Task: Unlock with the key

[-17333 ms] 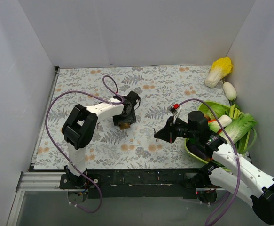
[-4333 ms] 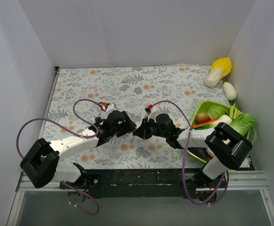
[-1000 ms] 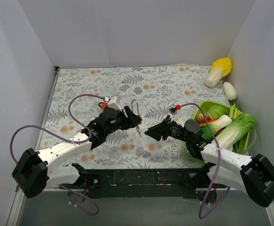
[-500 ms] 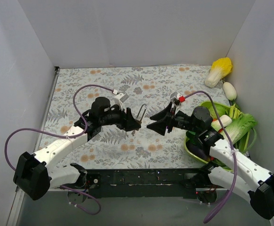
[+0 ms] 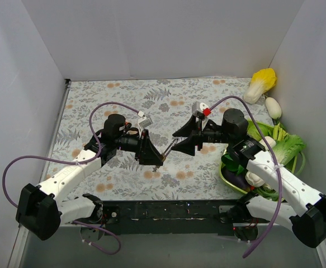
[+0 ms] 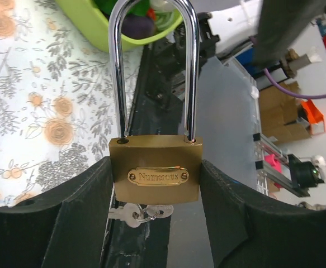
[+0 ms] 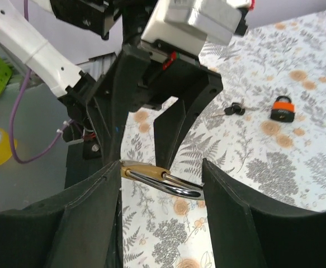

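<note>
The brass padlock [image 6: 156, 176] is pinched by its two sides between the fingers [image 6: 76, 215] of the left gripper [image 6: 156, 187]. It is held off the table with its steel shackle [image 6: 151, 22] pointing away from the wrist.

Only the left wrist view shows its face: a small oval nameplate [image 6: 158, 177] with one word in script, starting with N, too fine to read for sure. That view also shows the key [image 6: 130, 213] on a ring at the body's underside, nearest the palm; whether it sits in the keyhole I cannot tell. A green bowl [image 6: 101, 30] lies past the shackle's tip.

The right wrist view shows the lock edge-on, its shackle in the gap between the widely spread fingers of the right gripper [image 7: 161, 170]; whether they touch I cannot tell. Only this view shows, beyond the fingertips on the floral cloth [image 7: 297, 167], a small orange padlock [image 7: 283, 107] with a dark key [image 7: 232, 109] near it.

From above, the two grippers meet tip to tip.
</note>
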Tool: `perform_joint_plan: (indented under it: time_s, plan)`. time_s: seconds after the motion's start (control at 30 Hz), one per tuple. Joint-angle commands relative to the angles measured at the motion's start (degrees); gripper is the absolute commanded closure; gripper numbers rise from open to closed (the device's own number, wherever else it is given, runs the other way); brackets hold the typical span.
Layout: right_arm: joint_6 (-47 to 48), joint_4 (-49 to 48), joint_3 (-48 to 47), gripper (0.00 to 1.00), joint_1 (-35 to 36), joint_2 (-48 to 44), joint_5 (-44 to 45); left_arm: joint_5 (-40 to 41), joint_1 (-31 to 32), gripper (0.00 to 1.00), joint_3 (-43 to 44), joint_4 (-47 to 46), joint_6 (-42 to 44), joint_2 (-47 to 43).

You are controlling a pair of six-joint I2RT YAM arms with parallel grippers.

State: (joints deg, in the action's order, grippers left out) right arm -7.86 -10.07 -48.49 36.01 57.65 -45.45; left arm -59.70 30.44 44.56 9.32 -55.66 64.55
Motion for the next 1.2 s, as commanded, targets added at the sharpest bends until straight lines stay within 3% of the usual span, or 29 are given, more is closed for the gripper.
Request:
perform_joint_plan:
  time_s: [0.0,0.37,0.67,0.77,0.9,1.03,1.17]
  plan:
    - [3.0,3.9,-4.6,0.33,-0.2,2.1,-5.4,-10.0,-0.9,1.0,0.9,-3.3,0.4,-0.7]
    - [5.1,9.6,-5.1,0.38,-0.2,5.3,-10.8,-10.4,-2.0,1.0,0.9,-4.2,-0.2,-1.2]
    - [4.8,12.3,-4.8,0.57,-0.2,5.3,-10.4,-7.3,-2.3,1.0,0.9,-3.0,0.1,-2.5]
    - [4.3,13.3,-5.3,0.69,-0.2,5.4,-9.2,-1.1,-2.3,1.0,1.1,0.0,2.7,-3.0]
    - [2.1,15.0,-5.6,0.95,-0.1,6.1,-4.4,11.4,-2.3,1.0,0.8,3.2,5.1,-4.1]
    - [-1.9,13.8,-4.9,0.99,-0.1,8.4,-0.7,25.0,-2.2,1.0,0.5,5.8,5.9,-4.4]
    - [-5.8,12.3,-4.1,0.99,-0.1,11.8,4.1,32.8,-0.4,1.0,0.2,6.7,4.6,-4.5]
